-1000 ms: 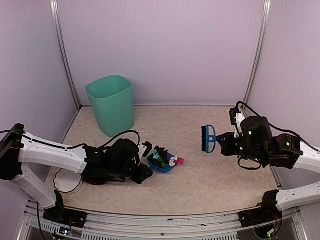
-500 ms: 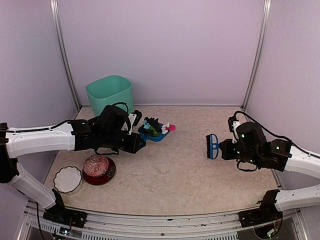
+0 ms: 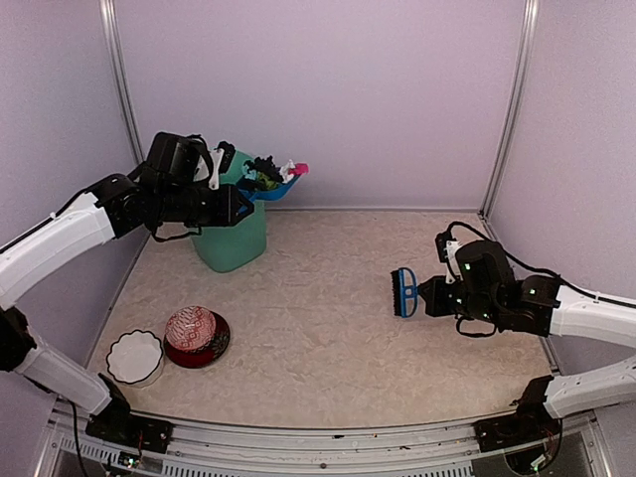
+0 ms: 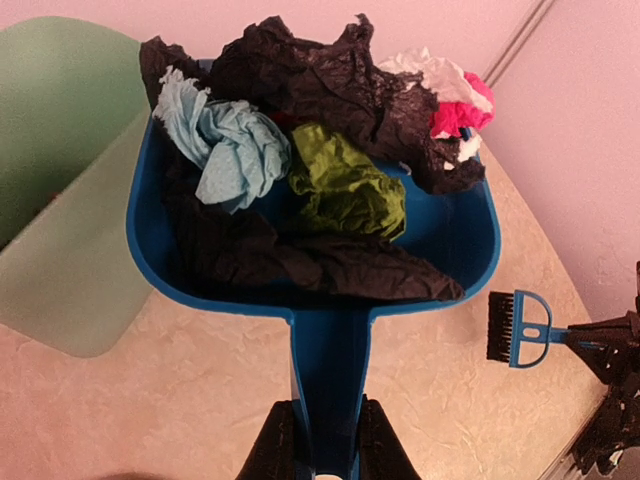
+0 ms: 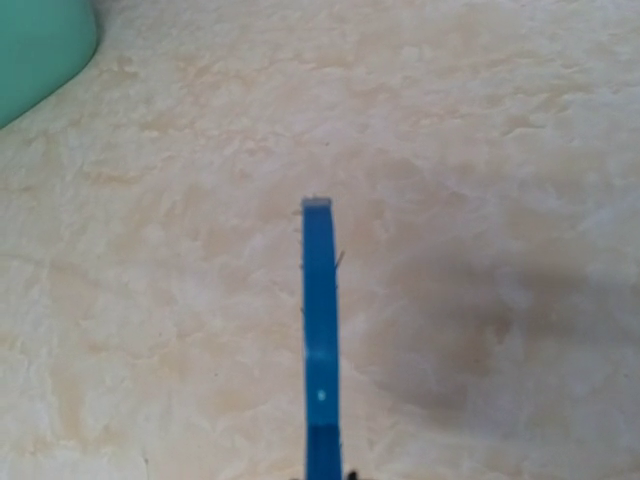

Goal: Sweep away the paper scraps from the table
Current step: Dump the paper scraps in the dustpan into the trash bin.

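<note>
The paper scraps (image 4: 330, 120) lie heaped in the blue dustpan (image 4: 470, 240). Most are black, with a pale blue one, a green one, and white and bright pink bits at the far edge. My left gripper (image 4: 322, 452) is clamped on the dustpan's handle, a finger pressed to either side. It holds the pan in the air at the upper left of the overhead view, right at the rim of the green bin (image 3: 227, 234). My right gripper (image 3: 433, 296) is closed on the blue brush (image 3: 402, 292), right of centre over the table (image 3: 338, 348), bristles facing left. A red patterned bowl (image 3: 196, 336) and a white bowl (image 3: 134, 358) stand at the lower left.
</note>
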Motion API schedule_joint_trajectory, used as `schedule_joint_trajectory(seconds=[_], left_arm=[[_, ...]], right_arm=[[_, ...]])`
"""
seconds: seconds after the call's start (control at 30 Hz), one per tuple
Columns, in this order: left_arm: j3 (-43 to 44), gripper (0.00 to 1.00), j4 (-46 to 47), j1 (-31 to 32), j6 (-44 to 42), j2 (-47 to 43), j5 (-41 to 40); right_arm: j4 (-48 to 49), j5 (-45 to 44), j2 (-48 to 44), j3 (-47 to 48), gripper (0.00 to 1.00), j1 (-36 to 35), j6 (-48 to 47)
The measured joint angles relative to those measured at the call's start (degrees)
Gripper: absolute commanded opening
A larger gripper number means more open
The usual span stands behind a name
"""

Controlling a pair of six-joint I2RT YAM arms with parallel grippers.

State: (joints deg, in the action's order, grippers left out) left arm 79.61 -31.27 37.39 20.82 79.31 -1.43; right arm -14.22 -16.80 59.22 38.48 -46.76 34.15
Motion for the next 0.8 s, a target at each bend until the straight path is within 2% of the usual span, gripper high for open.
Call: schedule_joint_trajectory(seconds=[0.4,0.63,0.8], left_arm=[[1.8,0.00,2.8,-17.0,5.2,-0.2,19.6],[-0.5,0.00,10.6,-22.2,13.8,0.6,32.4],[-5.5,0.00,18.6,-27.2,22.1,0.7,39.7]], right_arm=[[3.2,2.7,4.0,0.0,0.00,0.1,-0.2],[3.5,3.1,4.0,0.0,0.00,0.1,0.0],[3.7,3.4,3.6,-0.3,0.00,0.1,0.5]])
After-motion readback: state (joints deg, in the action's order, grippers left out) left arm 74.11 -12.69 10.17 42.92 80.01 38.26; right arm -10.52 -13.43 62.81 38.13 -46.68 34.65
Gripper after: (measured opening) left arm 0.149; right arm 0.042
